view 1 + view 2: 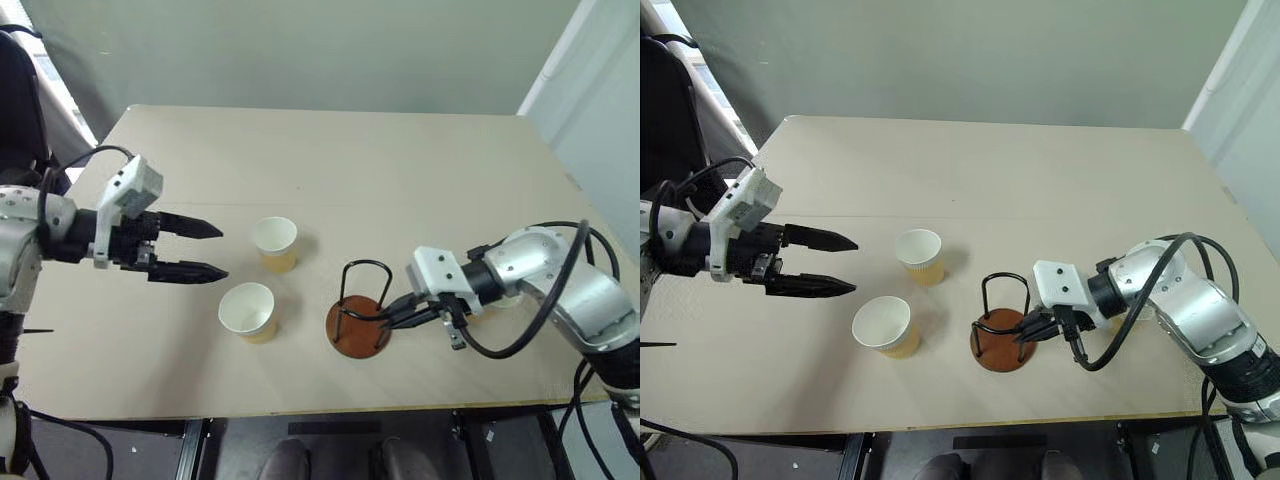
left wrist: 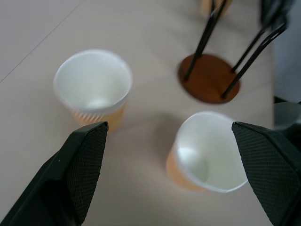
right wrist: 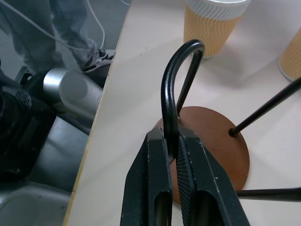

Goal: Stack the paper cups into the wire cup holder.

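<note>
Two paper cups stand upright and open on the table: one (image 1: 275, 243) further back, one (image 1: 247, 310) nearer the front edge. My left gripper (image 1: 222, 252) hovers open just left of them, pointing at the gap between both cups (image 2: 94, 84) (image 2: 209, 155). The wire cup holder (image 1: 358, 328), a reddish-brown disc with black wire loops, stands right of the cups with nothing in it. My right gripper (image 1: 388, 316) is shut on one of its wire loops (image 3: 175, 80), well above the base (image 3: 211, 146). A tan bit of a third cup (image 2: 207, 4) peeks out behind my right gripper.
The beige table (image 1: 330, 160) is bare at the back. Its front edge (image 1: 300, 412) runs close below the holder and the near cup. A black cable (image 1: 530, 330) loops off my right forearm over the table's right side.
</note>
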`<act>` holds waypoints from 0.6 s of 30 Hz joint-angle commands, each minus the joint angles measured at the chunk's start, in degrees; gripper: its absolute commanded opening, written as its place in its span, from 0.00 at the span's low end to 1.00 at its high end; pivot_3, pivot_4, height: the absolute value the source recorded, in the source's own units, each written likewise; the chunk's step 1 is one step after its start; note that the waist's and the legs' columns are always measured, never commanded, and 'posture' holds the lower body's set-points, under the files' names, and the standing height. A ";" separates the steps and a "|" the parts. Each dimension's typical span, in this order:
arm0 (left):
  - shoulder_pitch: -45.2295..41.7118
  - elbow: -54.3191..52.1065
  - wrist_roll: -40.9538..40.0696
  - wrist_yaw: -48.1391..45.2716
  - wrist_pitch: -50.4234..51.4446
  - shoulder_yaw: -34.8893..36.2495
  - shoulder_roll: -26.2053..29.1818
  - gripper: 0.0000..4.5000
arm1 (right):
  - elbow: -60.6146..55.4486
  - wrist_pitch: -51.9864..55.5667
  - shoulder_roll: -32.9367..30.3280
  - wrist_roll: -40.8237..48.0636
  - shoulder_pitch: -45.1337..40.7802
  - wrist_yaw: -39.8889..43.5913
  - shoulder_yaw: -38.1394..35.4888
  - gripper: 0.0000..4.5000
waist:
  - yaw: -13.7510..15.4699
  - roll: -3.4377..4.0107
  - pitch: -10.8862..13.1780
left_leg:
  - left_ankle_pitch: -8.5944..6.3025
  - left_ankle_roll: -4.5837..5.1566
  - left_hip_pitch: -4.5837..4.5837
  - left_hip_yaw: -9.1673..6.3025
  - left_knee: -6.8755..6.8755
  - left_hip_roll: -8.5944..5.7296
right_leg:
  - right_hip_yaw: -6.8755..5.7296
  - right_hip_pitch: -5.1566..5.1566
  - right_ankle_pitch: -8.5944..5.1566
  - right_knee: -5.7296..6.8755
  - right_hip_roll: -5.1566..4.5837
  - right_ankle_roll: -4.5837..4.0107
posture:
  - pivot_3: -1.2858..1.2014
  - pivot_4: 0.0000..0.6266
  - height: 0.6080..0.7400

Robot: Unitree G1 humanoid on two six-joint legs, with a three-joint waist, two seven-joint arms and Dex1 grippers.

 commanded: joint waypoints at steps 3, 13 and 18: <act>-0.46 -6.34 -4.99 -3.50 2.66 3.02 3.22 1.00 | 2.34 -3.65 0.22 -2.50 -1.34 2.38 0.12 0.00 | 0.01 -0.01 -0.01 | 0.00 0.00 0.02 0.00 -0.03 0.00 | 0.00 0.01 0.00 -0.01 0.00 0.00 | 0.52 0.24 1.00; 3.60 -11.81 -5.84 -3.13 1.82 2.22 5.84 1.00 | 4.24 -5.77 1.32 -3.67 -2.45 5.59 0.35 0.00 | -0.03 -0.03 -0.02 | 0.00 0.00 0.11 0.00 -0.06 0.02 | 0.01 0.06 0.00 -0.05 0.00 -0.02 | 0.52 0.24 1.00; 3.69 -12.92 -6.86 -2.45 2.48 2.28 5.34 1.00 | 4.32 -2.99 0.43 -4.53 -4.08 6.42 0.28 0.12 | -0.02 -0.03 -0.02 | 0.00 0.00 0.12 -0.01 -0.06 0.02 | 0.01 0.07 0.02 -0.03 0.00 -0.05 | 0.52 0.24 1.00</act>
